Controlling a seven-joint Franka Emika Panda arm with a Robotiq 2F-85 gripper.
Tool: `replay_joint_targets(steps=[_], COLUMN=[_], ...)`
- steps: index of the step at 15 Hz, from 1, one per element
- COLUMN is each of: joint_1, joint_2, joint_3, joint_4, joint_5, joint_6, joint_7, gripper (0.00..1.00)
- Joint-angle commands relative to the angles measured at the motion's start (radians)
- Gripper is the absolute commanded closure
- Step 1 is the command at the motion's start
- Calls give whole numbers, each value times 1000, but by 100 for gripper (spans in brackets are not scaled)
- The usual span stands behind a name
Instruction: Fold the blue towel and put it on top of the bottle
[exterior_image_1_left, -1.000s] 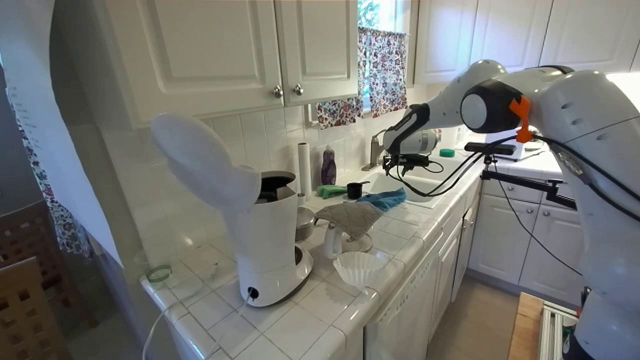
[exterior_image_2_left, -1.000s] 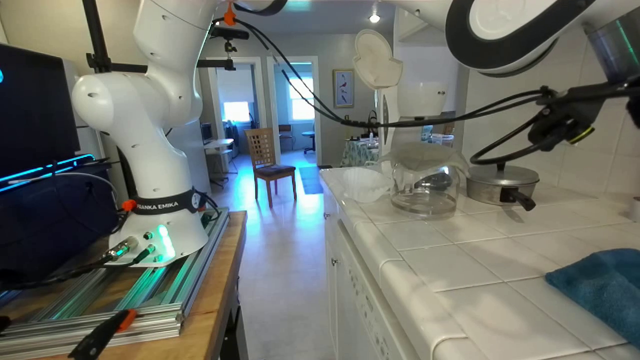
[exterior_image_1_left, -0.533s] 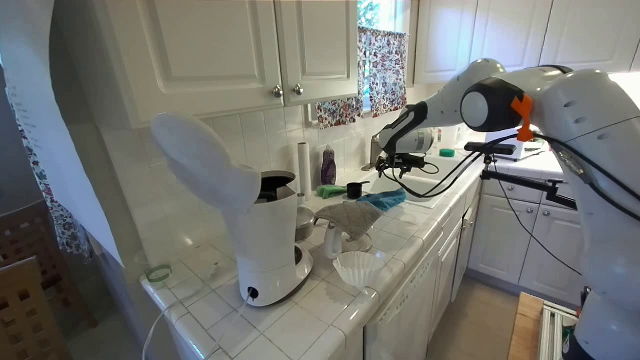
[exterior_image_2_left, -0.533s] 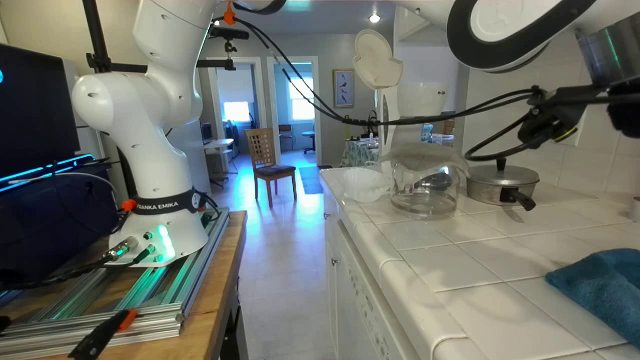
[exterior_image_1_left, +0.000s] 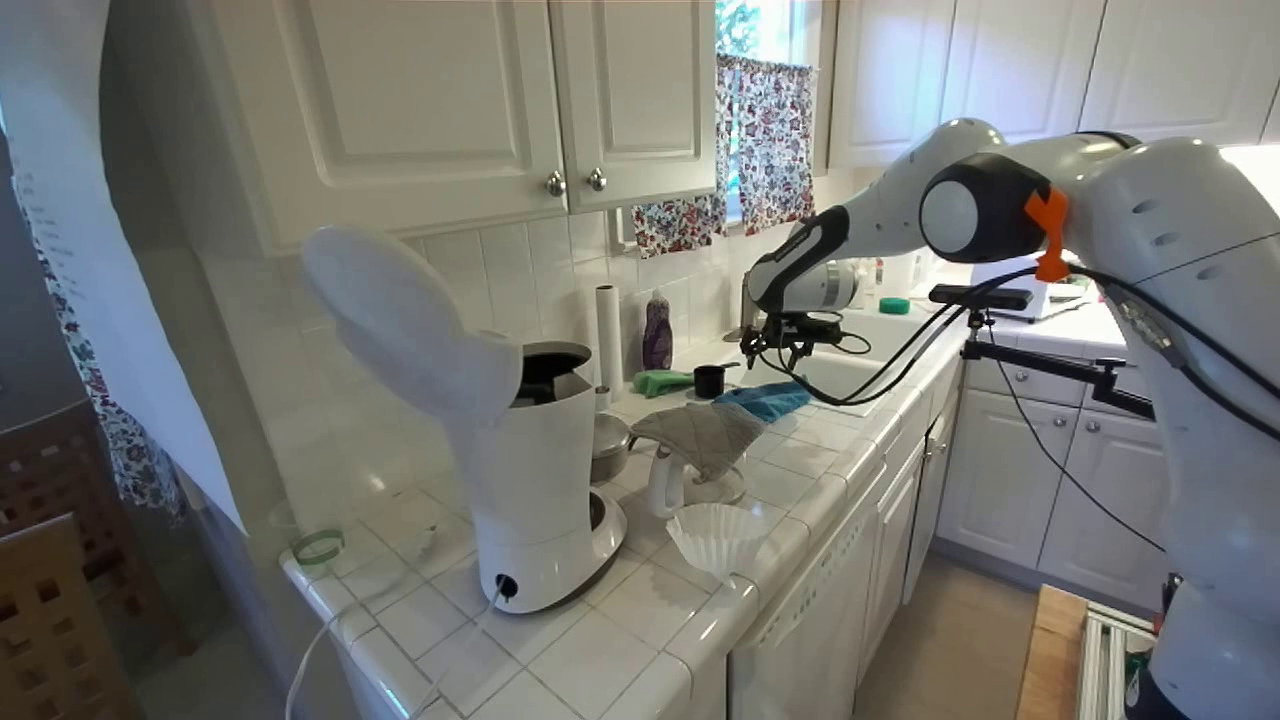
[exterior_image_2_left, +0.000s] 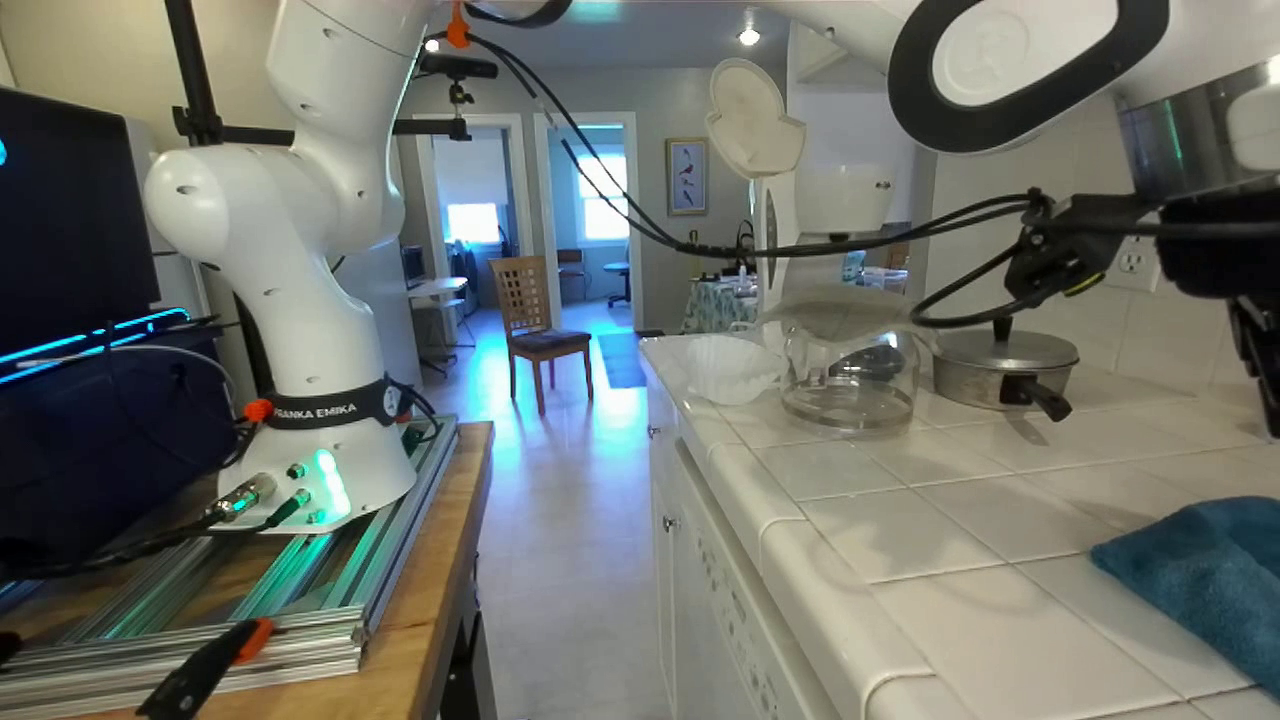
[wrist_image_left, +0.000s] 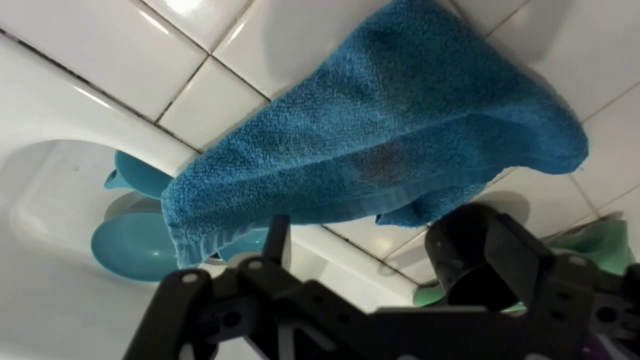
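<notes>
Running out of an exterior view, the blue towel (exterior_image_2_left: 1205, 580) lies rumpled on the worktop (exterior_image_2_left: 960, 520), one end overhanging the sink (wrist_image_left: 55, 110). My pincer (wrist_image_left: 389, 227) hides part of a black cup (wrist_image_left: 452, 245) in the wrist view; a purple bottle (exterior_image_1_left: 657, 337) stands near the tiled wall (exterior_image_1_left: 502, 285). I arch my arm (exterior_image_1_left: 1110, 190) high, pincer spread wide and pointing down, above the towel.
</notes>
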Motion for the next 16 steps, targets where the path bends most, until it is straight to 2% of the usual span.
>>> replay_joint_targets(steps=[1, 16], joint_1=[-16, -67], joint_2=[11, 109], joint_3=[20, 91], joint_4=[1, 44], joint_5=[15, 16], joint_6=[-25, 25], joint_7=[-64, -279], gripper=[0, 0])
